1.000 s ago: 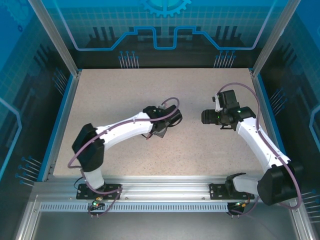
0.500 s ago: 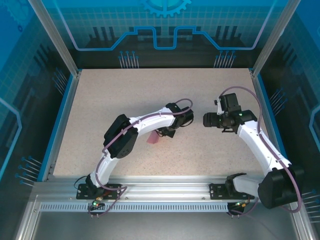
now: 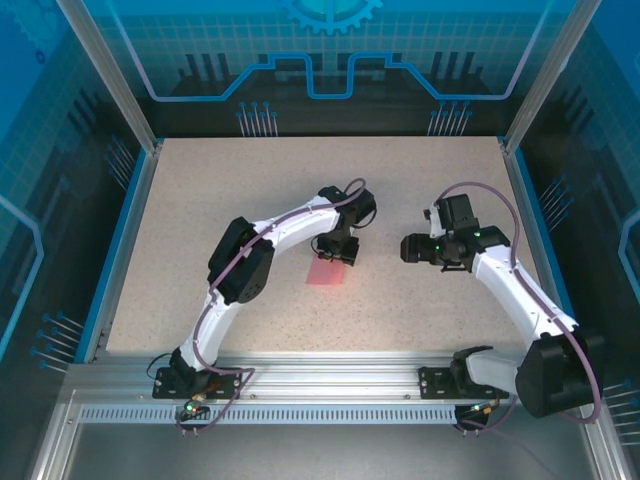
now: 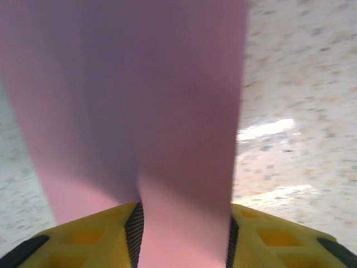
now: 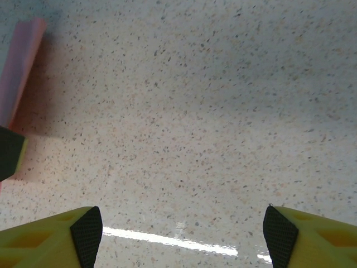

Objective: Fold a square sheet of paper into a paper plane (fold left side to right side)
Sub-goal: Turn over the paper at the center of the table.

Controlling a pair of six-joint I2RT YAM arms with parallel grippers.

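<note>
Pink paper (image 3: 326, 272): it lies flat near the middle of the table (image 3: 200, 200). Its far edge is hidden under the left gripper (image 3: 339, 252).
Paper shape: from above it is a small patch with four sides.
Paper up close: in the left wrist view it is blurry and very near. One side looks darker than the other, with a line running down between them.
Left gripper: it points down at the table, over the paper.
Left fingers (image 4: 78, 240): yellow with dark pads, and part way apart. A strip of paper fills the gap between them. I cannot tell if the pads press on it.
Right gripper (image 3: 408, 248): it sits to the right of the paper and points left at it. It does not touch the paper or the left gripper.
Right fingers (image 5: 50, 234): wide apart, with just bare table between them.
Right wrist view: a bit of the pink paper shows in the top left corner.
</note>
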